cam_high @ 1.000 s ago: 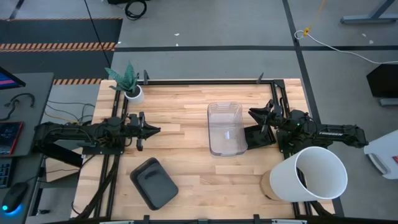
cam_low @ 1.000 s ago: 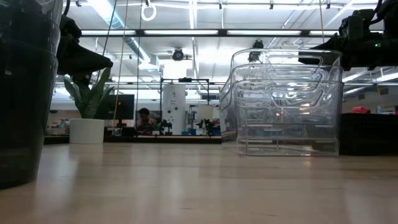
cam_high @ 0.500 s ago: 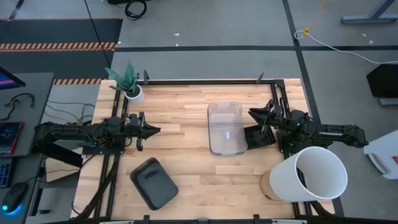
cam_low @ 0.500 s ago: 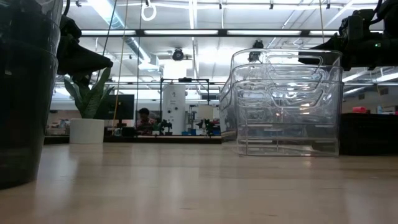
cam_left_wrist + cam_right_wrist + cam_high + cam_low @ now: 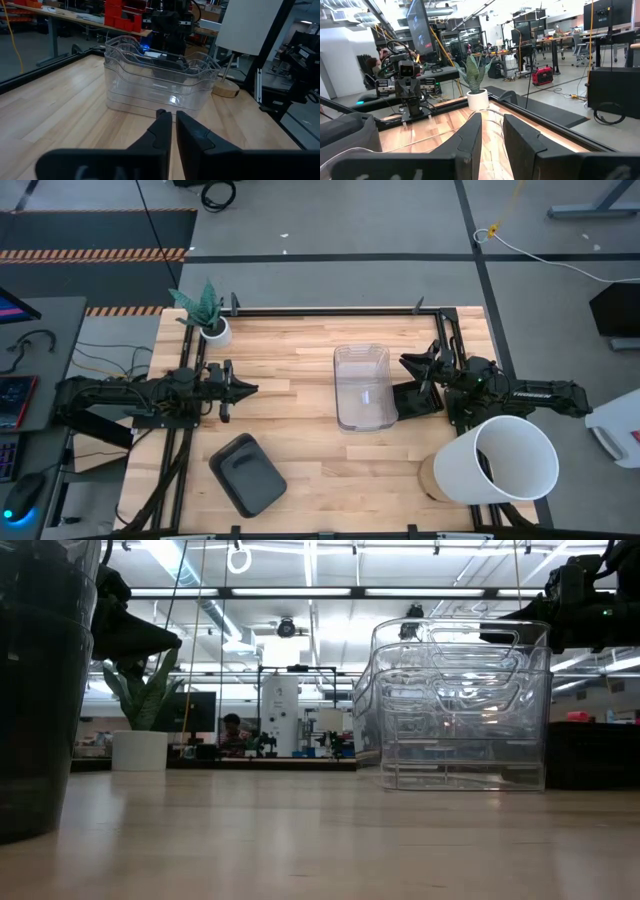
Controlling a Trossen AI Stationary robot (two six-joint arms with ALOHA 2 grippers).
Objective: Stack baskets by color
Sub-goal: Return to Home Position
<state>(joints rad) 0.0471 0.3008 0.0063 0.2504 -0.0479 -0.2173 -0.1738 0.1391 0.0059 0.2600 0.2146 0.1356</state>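
A stack of nested clear baskets [image 5: 361, 387] [image 5: 460, 705] [image 5: 157, 80] rests by its bottom on the wooden table's middle. A dark grey basket [image 5: 247, 473] [image 5: 40, 690] sits alone near the front left. A black basket [image 5: 415, 398] lies just right of the clear stack, under my right arm. My left gripper [image 5: 250, 389] [image 5: 173, 116] hovers level at the table's left, pointing at the clear stack, fingers nearly together and empty. My right gripper [image 5: 405, 361] [image 5: 492, 120] hovers level at the right, beside the stack's far right corner, with a narrow gap and nothing in it.
A lamp with a big white shade stands at the front right corner. A small white plant pot [image 5: 213, 330] [image 5: 139, 750] stands at the far left corner. Bare wood stretches between the left gripper and the clear stack. A black rail frames the table.
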